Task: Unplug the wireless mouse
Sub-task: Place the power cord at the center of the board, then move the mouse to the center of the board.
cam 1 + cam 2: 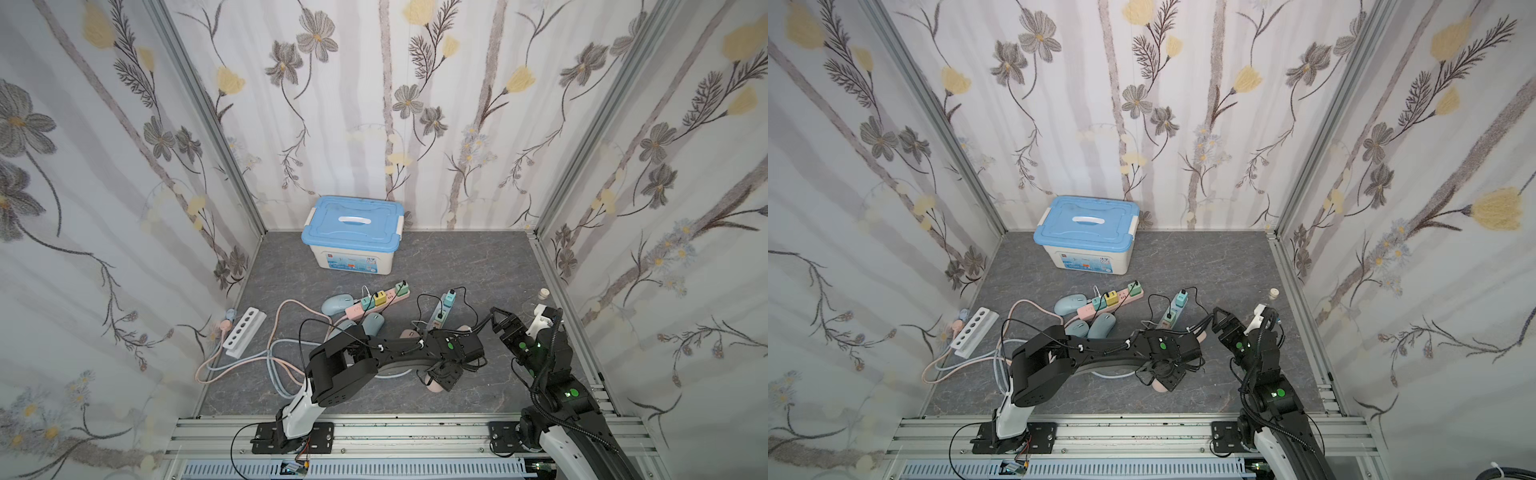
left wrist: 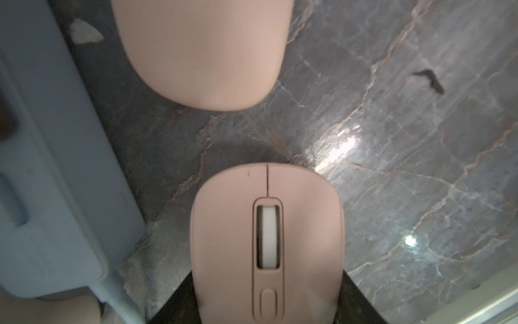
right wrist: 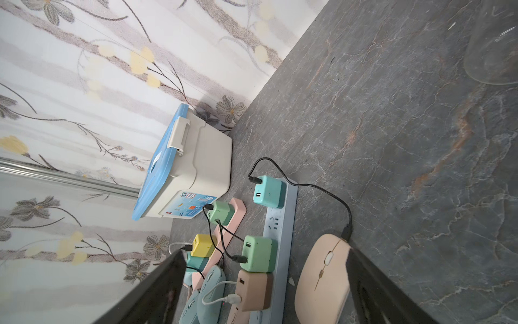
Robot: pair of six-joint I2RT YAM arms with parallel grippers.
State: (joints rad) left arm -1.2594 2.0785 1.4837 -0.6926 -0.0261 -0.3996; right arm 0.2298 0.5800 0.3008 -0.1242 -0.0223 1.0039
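My left gripper [image 2: 266,304] is shut on a pink wireless mouse [image 2: 266,241], with a black finger [image 2: 175,304] on each side; no cable shows at its front edge. In a top view this gripper [image 1: 438,380] sits low at the front with the pink mouse [image 1: 433,387] under it. A second pink mouse [image 3: 322,280] lies beside the blue power strip [image 3: 281,224], and a black cable [image 3: 346,232] joins it to a teal charger [image 3: 267,192]. My right gripper [image 3: 265,283] stands open just to the right of that mouse, one finger [image 3: 372,286] next to it.
A pink power strip [image 1: 376,301] holds several chargers, with blue mice [image 1: 336,304] beside it. A blue-lidded box [image 1: 353,237] stands at the back, a white strip [image 1: 244,331] at the left. Pink and blue cords loop at front left [image 1: 249,365]. A small stopper [image 1: 543,294] sits by the right wall.
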